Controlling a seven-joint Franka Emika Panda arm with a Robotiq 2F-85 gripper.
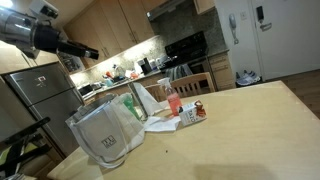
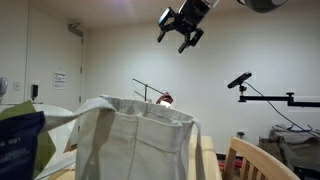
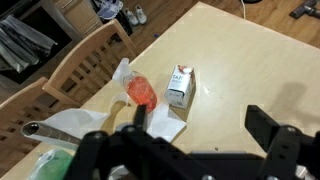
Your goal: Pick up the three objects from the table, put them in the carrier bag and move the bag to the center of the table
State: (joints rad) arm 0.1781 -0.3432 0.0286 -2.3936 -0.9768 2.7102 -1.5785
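Note:
The whitish carrier bag (image 1: 105, 132) stands open near the table's front left corner and fills the foreground in an exterior view (image 2: 140, 140). A green-printed item (image 1: 130, 106) shows beside it. The red-and-white packet (image 3: 180, 86) lies on its side on the table (image 3: 235, 55), also seen in an exterior view (image 1: 194, 112). A bluish carton (image 2: 18, 140) shows at the left edge beside the bag. My gripper (image 3: 205, 132) hangs high above the table, open and empty, seen in both exterior views (image 1: 90, 52) (image 2: 182, 30). The packet lies ahead of its fingers.
A pink-red bottle (image 3: 142, 92) stands left of the packet on a white sheet (image 3: 100, 125). A wooden chair (image 3: 80, 62) is pushed against the table's edge. Kitchen counters and a fridge (image 1: 45, 95) lie behind. A camera boom (image 2: 265, 97) stands off to the side.

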